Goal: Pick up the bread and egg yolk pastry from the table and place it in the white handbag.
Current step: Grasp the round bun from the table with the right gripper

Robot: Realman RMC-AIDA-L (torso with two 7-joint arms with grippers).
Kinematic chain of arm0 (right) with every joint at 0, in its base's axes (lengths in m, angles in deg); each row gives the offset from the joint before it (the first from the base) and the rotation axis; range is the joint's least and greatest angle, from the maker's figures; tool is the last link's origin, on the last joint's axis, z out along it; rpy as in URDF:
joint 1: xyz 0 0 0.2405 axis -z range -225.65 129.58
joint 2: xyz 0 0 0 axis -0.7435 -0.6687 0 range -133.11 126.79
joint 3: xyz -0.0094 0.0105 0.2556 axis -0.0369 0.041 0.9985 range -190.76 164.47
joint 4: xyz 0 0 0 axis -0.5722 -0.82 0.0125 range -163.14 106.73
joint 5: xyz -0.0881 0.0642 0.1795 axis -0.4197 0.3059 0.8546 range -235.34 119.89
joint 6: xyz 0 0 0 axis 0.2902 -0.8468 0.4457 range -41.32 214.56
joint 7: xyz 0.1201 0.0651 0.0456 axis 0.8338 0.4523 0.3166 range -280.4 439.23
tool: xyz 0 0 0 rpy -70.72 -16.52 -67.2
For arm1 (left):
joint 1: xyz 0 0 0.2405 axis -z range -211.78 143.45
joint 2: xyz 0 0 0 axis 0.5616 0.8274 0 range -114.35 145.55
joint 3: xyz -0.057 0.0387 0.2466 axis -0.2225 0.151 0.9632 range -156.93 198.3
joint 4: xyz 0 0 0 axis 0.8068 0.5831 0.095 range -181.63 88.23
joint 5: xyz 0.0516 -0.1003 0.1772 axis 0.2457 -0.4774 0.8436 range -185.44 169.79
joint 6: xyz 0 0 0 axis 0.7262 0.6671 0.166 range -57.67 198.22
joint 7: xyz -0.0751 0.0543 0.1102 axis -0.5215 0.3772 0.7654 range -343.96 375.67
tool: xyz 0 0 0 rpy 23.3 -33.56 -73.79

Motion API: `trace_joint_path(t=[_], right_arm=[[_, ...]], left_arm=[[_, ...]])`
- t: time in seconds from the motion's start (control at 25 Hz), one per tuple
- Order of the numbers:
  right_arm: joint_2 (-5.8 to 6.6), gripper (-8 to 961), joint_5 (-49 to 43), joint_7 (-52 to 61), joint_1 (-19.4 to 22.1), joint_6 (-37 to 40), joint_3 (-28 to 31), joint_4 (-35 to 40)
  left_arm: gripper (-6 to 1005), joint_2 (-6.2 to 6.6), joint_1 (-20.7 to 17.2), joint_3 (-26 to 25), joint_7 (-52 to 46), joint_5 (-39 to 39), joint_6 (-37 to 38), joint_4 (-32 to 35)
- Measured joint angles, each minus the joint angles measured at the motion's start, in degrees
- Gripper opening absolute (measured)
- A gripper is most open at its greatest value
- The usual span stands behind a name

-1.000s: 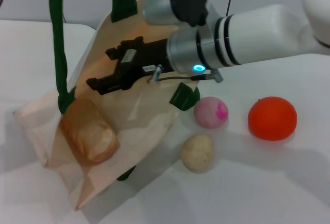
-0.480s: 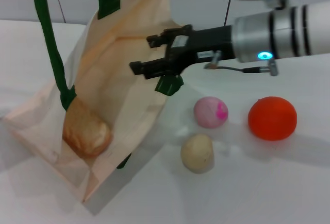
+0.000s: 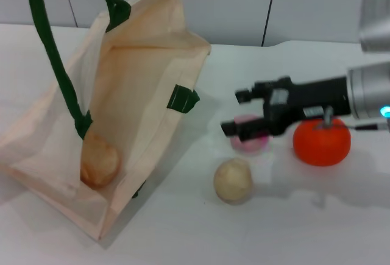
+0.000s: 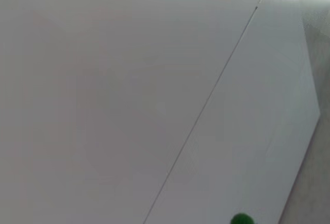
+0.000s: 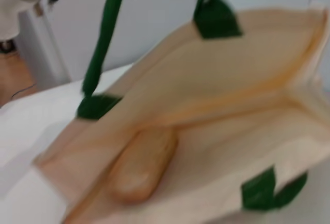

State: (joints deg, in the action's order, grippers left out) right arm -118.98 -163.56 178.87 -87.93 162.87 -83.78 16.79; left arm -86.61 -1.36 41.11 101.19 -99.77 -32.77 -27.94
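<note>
The white handbag stands open on the table's left side, its green handles pulled up out of the head view. The bread lies inside it near the bottom, and the right wrist view shows the bread through the bag's mouth. The egg yolk pastry rests on the table just right of the bag. My right gripper hovers open and empty above and behind the pastry, in front of the pink ball. My left gripper is not visible.
A pink ball sits partly hidden behind the right fingers. A smooth orange ball lies further right. The bag's green side tab points toward the gripper. The left wrist view shows only wall and a green speck.
My right gripper has pulled back rightward from the bag's mouth to a spot over the pink ball. The bag has shifted left and opened, and the bread has slid lower inside.
</note>
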Motion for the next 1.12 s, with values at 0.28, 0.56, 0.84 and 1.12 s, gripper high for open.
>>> trace_joint_path(t=[0.28, 0.56, 0.84, 1.12], right_arm=[[-0.48, 875, -1.6, -1.1, 3.5, 5.2, -0.7, 1.5], [-0.7, 874, -4.6, 1.0, 1.7, 2.6, -3.8, -1.4], [-0.72, 872, -5.6, 2.6, -1.3, -1.5, -6.6, -5.1], [-0.71, 871, -6.9, 3.6, -6.3, -6.0, -9.8, -12.8]], left_arm=[[119, 0.45, -0.6, 0.4, 0.0, 0.0, 0.8, -0.1], [120, 0.15, -0.3, 0.6, 0.0, 1.2, 2.0, -0.1], [120, -0.05, -0.1, 0.6, 0.0, 1.5, 2.1, -0.1], [120, -0.09, -0.1, 0.6, 0.0, 1.5, 2.2, -0.1]])
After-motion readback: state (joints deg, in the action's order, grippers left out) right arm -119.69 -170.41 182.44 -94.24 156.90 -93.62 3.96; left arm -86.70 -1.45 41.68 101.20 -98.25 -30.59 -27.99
